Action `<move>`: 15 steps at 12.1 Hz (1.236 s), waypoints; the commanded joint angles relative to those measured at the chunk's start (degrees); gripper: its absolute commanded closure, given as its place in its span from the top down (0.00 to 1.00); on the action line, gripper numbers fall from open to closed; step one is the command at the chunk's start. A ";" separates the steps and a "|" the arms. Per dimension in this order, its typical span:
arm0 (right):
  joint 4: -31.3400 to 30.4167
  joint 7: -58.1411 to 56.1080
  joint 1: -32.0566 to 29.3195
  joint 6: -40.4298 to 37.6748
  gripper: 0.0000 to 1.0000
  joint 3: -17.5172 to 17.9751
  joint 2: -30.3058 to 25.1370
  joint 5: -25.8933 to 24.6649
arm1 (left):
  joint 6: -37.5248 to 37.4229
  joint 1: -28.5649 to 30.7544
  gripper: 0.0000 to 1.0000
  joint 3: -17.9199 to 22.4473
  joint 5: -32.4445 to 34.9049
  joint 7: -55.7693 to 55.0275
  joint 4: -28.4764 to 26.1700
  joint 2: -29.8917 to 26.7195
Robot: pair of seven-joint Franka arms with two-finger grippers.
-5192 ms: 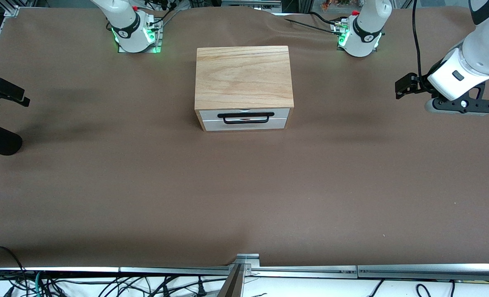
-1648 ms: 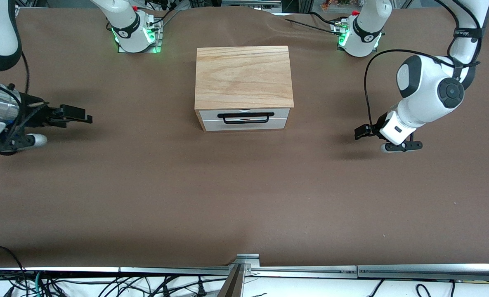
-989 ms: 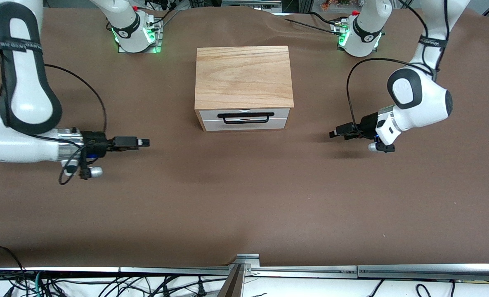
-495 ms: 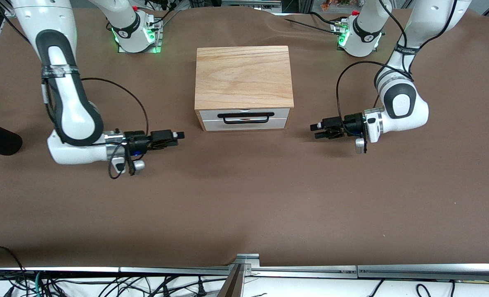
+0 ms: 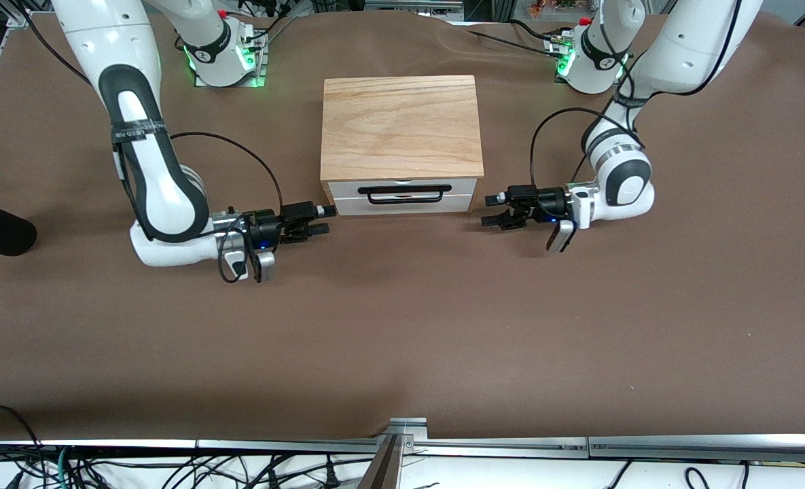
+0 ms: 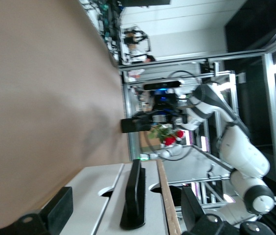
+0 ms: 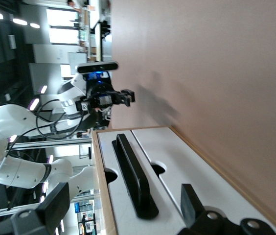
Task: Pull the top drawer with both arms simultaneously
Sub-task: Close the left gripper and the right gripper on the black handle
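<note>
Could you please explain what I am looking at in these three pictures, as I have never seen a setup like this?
Two white robot arms stand at a brown table. One picture looks down from across the table; the other two come from cameras on the arms' wrists. On the table sits a wooden cabinet with a white top drawer, shut, and its black handle. The left end effector is at one end of the drawer front, the right end effector at the other. Both are open and hold nothing.
</note>
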 commanded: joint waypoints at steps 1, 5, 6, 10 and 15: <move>-0.52 -6.71 2.50 -0.83 1.00 -0.19 1.91 6.85 | -1.35 -0.48 0.77 -2.23 -2.51 1.86 2.39 1.89; -1.22 -10.05 3.30 -3.98 0.98 -0.19 4.02 7.66 | -0.74 -1.45 0.71 -4.71 -2.69 1.77 2.83 3.82; -2.09 -12.07 3.30 -5.13 0.98 -0.19 4.38 7.66 | -0.39 -2.15 0.71 -4.88 -2.69 0.99 2.83 4.35; -3.95 -15.25 3.21 -6.46 0.96 0.95 5.52 8.71 | 4.00 -2.59 0.58 -7.86 -2.87 0.81 3.09 4.97; -3.33 -15.26 3.39 -6.37 0.94 2.36 6.40 13.45 | 4.36 -2.77 0.28 -9.18 -2.95 0.72 2.65 5.32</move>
